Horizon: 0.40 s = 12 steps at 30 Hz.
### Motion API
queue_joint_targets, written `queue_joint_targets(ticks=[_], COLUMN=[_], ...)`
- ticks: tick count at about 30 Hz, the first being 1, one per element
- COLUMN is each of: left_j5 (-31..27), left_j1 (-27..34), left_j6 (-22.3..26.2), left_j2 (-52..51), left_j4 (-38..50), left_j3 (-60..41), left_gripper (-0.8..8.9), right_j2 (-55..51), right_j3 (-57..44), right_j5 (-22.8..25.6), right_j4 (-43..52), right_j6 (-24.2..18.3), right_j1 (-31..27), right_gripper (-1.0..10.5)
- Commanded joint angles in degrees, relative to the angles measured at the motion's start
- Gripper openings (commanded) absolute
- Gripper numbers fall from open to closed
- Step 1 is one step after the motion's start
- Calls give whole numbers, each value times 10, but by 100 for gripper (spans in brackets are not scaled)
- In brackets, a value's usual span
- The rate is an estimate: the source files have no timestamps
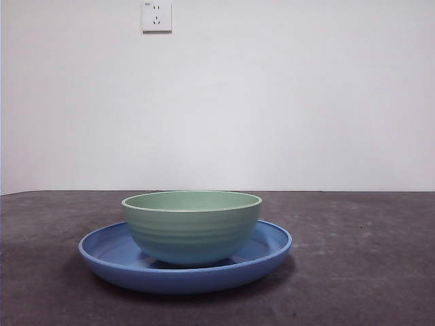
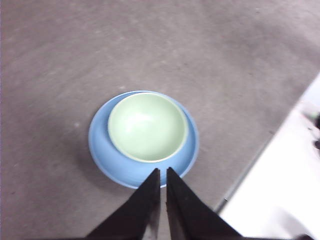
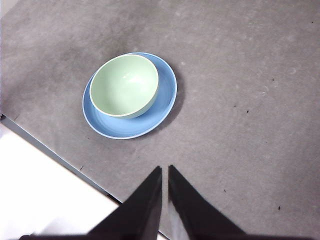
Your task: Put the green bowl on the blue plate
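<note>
The green bowl [image 1: 192, 225] stands upright inside the blue plate [image 1: 109, 255] on the dark grey table. Both are empty. In the left wrist view the bowl [image 2: 147, 126] sits in the plate [image 2: 102, 150], a little off the plate's centre. My left gripper [image 2: 163, 172] is shut and empty, raised high above the table, near the plate's rim in the picture. In the right wrist view the bowl [image 3: 125, 85] rests in the plate [image 3: 167, 92]. My right gripper [image 3: 165, 170] is shut and empty, raised high and well apart from the plate. Neither arm shows in the front view.
The grey table [image 1: 360, 258] spreads around the plate. Its edge [image 3: 55, 157] shows in both wrist views, with pale floor beyond. A white wall with a socket [image 1: 156, 16] stands behind the table.
</note>
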Motion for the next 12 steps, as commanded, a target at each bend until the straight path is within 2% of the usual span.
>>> queue_joint_targets(ticks=[1, 8, 12], left_j5=[3, -4, -73], left_j1=[38, 191, 247], left_j6=[7, -66, -110], left_j2=[-45, -205, -273], left_j4=[72, 351, 453], left_j3=[-62, -333, -462], left_gripper=[19, 19, 19], right_j2=[3, 3, 3], right_j3=[11, 11, 11], right_j5=[0, 0, 0], right_j4=[6, 6, 6], right_j6=[-5, -5, -5], right_j1=[3, 3, 3], right_gripper=[18, 19, 19])
